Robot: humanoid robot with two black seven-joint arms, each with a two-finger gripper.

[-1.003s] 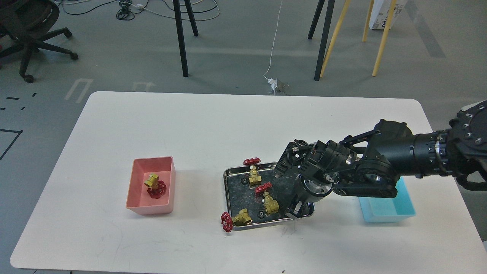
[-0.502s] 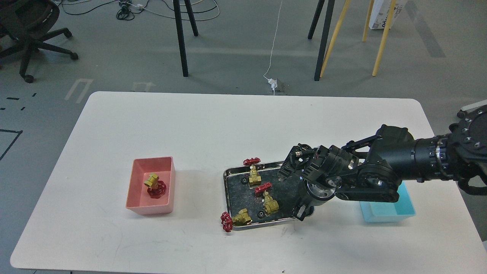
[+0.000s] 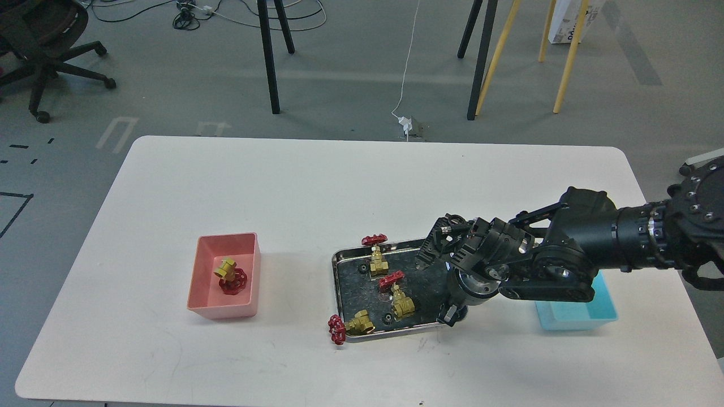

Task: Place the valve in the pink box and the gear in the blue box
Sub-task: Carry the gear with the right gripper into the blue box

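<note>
My right gripper [image 3: 451, 315] points down over the front right corner of the steel tray [image 3: 339, 282]. Its fingers are dark and close together, so I cannot tell whether they hold anything. One brass valve with a red handwheel [image 3: 229, 275] lies in the pink box [image 3: 198, 271] at the left. Three more valves are at the tray: one at the back [image 3: 377, 257], one in the middle [image 3: 400, 299], and one at the front left [image 3: 356, 324] with its wheel over the rim. Small black gears [image 3: 388, 320] [image 3: 363, 269] lie in the tray. The blue box [image 3: 582, 314] is at the right, partly hidden by my arm. My left gripper is out of view.
The white table [image 3: 283, 186] ends a short way to the right of the blue box. My right arm [image 3: 582, 249] spans from the right edge over the blue box to the tray. Chair, stand legs and cables are on the floor beyond the table.
My right gripper has shifted a little to the right, from inside the tray's front right part to over its right corner. The valves and boxes have not moved.
</note>
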